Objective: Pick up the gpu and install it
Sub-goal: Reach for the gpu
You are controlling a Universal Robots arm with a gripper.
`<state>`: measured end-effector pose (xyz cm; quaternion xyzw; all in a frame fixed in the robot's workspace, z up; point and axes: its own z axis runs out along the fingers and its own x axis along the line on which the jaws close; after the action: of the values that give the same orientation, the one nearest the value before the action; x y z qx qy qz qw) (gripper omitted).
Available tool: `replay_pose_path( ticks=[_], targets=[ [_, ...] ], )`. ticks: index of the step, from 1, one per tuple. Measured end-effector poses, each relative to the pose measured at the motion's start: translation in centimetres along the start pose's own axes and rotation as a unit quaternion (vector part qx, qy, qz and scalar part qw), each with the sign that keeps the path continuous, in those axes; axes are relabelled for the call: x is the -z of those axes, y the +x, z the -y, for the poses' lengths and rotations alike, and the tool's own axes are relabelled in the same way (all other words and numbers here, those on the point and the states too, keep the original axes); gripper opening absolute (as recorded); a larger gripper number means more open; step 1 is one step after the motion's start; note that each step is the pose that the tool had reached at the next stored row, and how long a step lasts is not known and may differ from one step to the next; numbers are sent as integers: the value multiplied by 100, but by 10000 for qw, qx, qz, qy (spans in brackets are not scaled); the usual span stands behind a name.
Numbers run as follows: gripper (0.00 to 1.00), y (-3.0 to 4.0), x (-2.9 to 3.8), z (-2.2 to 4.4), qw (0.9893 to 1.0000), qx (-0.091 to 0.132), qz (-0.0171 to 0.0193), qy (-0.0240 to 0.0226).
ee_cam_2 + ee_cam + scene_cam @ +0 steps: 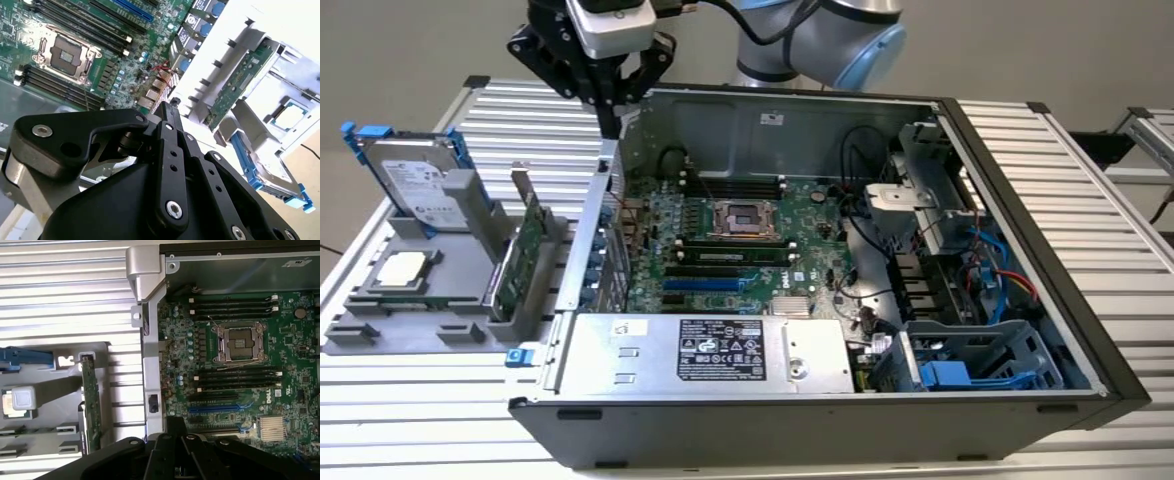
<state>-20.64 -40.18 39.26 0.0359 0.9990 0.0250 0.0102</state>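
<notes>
Green board facing out, the gpu (520, 250) stands on edge in a grey holder (387, 335) on the bench (1067, 160), just beside the open case (761, 130) and untouched. In the exterior view the hand (607, 126) hangs above the case wall, fingers pressed together and empty, with the card at about seven o'clock from it. Reaching for the card looks to be the step. It is best to spread the fingers first, square them across the thin top edge, and descend straight, clear of the wall at the card's three o'clock.
</notes>
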Motion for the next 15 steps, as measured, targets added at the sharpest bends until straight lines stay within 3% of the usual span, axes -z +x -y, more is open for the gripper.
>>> replay_pose_path(
  ticks=[15],
  targets=[
    [0, 196, 6, 46, 10000, 0, 0, -1]
  ],
)
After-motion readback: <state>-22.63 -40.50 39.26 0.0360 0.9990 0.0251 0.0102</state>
